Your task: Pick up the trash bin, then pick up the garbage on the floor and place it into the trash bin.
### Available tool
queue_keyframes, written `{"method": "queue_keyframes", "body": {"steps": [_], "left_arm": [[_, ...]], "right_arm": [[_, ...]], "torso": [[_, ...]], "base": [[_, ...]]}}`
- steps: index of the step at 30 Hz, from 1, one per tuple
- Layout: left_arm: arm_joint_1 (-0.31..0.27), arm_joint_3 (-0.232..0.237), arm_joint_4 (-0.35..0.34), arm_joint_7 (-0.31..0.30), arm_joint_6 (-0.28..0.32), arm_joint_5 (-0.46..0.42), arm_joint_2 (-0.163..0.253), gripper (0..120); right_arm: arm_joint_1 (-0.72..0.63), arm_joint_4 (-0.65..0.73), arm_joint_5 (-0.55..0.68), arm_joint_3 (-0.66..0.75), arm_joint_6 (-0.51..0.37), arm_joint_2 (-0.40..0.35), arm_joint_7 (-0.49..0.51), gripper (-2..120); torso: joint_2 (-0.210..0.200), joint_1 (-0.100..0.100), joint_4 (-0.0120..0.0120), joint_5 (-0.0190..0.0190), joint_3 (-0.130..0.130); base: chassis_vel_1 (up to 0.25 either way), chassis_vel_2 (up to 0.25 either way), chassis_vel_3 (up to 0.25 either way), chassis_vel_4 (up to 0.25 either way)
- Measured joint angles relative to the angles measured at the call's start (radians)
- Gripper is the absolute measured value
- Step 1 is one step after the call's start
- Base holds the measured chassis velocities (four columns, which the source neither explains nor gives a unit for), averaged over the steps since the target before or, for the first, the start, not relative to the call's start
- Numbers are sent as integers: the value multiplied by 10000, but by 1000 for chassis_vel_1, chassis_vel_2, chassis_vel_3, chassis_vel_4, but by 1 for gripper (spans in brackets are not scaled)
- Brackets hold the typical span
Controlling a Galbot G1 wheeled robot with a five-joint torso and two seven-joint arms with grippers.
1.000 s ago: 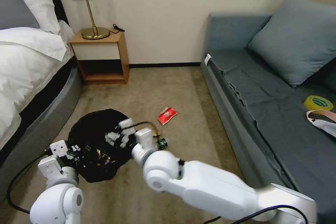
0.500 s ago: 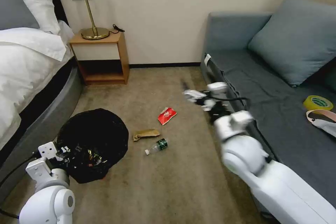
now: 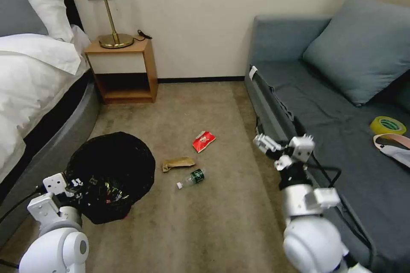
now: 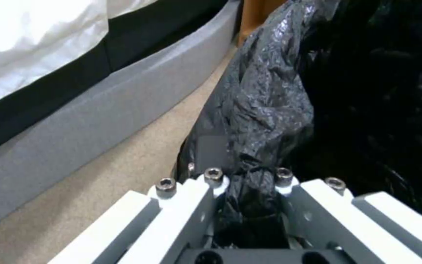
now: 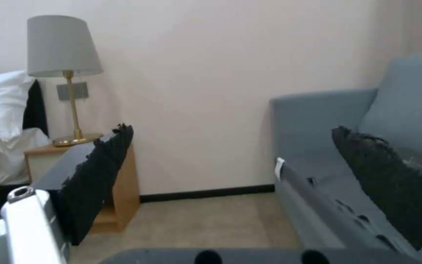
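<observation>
A: Head view first, operator: your left gripper (image 3: 74, 185) is low at the near left, clamped on the rim of the trash bin (image 3: 112, 166), which sits on the carpet (image 3: 213, 222) beside the bed (image 3: 34, 94).

B: And up close?

A: Your left wrist view shows the crinkly black liner (image 4: 265, 110) pinched between the two fingers (image 4: 191, 205).

B: Where's your right gripper?

A: Raised beside the sofa (image 3: 341, 145) front edge, well apart from the litter. See right gripper (image 3: 273, 149); in the right wrist view its dark pads (image 5: 99, 179) stand wide apart with nothing between them.

B: The garbage?

A: On the carpet between bin and sofa you have the red snack packet (image 3: 203, 140), the brown paper bag (image 3: 178, 163) just beside the small bottle (image 3: 191, 178). Something gold and shiny lies inside the bin; you can't tell what it is.
</observation>
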Motion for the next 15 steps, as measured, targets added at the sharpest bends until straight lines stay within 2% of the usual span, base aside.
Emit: {"method": "queue_keyframes", "body": {"steps": [15], "left_arm": [[-30,-33,5,23,0,-57,-40,3]], "right_arm": [[89,-494,-195,-116,335,51,-440,100]], "torso": [[0,0,0,0,0]], "base": [[0,0,0,0]]}}
